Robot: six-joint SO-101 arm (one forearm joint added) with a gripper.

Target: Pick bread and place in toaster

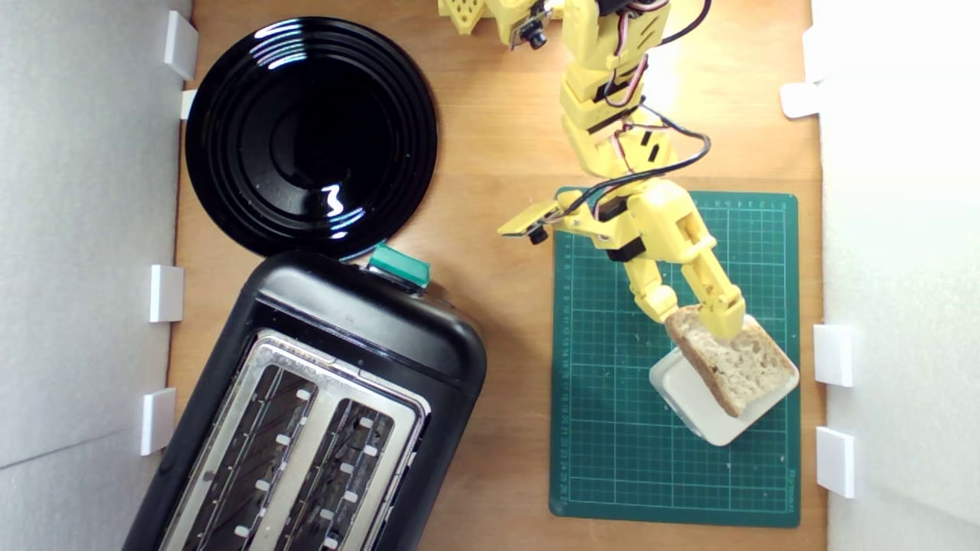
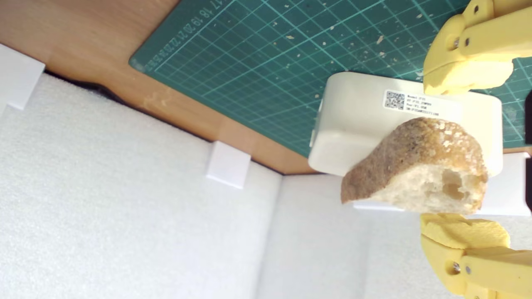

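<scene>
The bread (image 1: pixel 735 363) is a wedge slice with pale holey crumb and brown crust, leaning on a white rounded block (image 1: pixel 708 417) on the green cutting mat (image 1: pixel 612 383). My yellow gripper (image 1: pixel 695 317) is open and straddles the slice's near end. In the wrist view the bread (image 2: pixel 419 166) sits between the fingers of the gripper (image 2: pixel 463 153): one fingertip (image 2: pixel 461 77) stands clear of the crust, while the other fingertip (image 2: pixel 463 230) is right at the crumb face. The black toaster (image 1: pixel 360 321), with silver top, two long slots and a green lever knob (image 1: pixel 398 264), fills the exterior view's lower left.
A round glossy black plate (image 1: pixel 310 138) lies behind the toaster at the exterior view's upper left. White foam walls (image 2: pixel 124 207) with small white brackets (image 1: pixel 833 354) border the wooden table (image 1: pixel 498 153) on both sides. Crumbs speckle the mat.
</scene>
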